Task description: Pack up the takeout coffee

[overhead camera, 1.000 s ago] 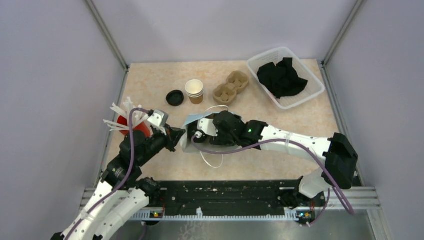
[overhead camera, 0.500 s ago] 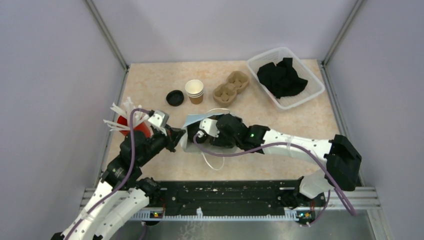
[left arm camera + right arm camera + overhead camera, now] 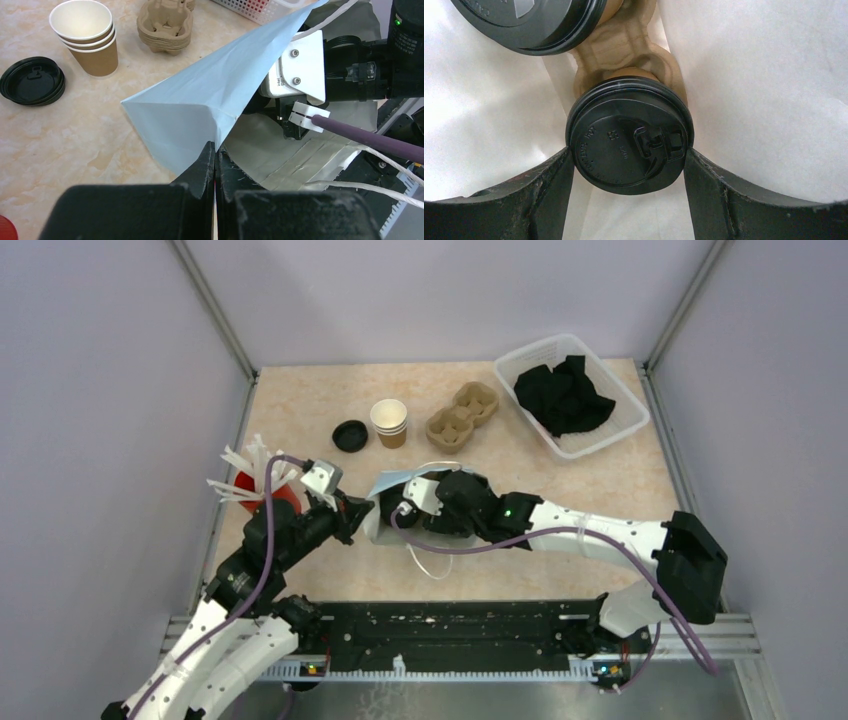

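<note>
Inside a pale blue paper bag (image 3: 388, 483) (image 3: 200, 105) standing upright, two takeout coffee cups sit in a brown cardboard carrier (image 3: 624, 50). My right gripper (image 3: 629, 155) reaches into the bag and is shut on the nearer cup's black lid (image 3: 630, 142), one finger pressing each side. The second cup's lid (image 3: 531, 20) shows at the upper left. In the top view the bag hides the right fingers. My left gripper (image 3: 215, 150) (image 3: 352, 512) is shut on the bag's mouth edge, pinching the paper.
A stack of open kraft cups (image 3: 389, 422) (image 3: 87, 37) stands at the back, with loose black lids (image 3: 351, 435) to its left and spare carriers (image 3: 462, 413) to its right. A white basket (image 3: 625, 400) holds black cloth. A red cup of white sticks (image 3: 250, 485) stands behind the left arm.
My right arm has barely moved. The left gripper keeps its pinch on the bag edge and has barely shifted.
</note>
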Available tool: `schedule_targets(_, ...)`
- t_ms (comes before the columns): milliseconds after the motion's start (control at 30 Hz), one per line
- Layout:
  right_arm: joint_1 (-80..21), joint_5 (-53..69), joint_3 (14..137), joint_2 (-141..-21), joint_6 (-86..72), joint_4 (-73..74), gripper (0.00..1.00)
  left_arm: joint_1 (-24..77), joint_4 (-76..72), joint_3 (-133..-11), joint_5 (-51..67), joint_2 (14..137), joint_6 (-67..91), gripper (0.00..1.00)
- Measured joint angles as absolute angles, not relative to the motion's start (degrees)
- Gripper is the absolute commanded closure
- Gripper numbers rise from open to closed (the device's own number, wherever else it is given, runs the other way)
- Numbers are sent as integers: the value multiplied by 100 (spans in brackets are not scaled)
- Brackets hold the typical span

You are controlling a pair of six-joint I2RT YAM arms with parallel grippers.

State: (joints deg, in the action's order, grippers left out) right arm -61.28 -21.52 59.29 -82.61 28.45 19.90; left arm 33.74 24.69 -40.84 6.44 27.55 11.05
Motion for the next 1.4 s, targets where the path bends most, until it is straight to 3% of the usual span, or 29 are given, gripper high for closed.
schedule_targets(900, -6090, -2364, 6090, -8831, 3286, 1835, 51, 3374, 2987, -4421, 392, 3120, 1205, 100)
schedule_targets(1400, -6049, -825, 7526, -9072, 2469, 4329, 49, 3374, 4178, -5964, 202, 4362, 1857, 100)
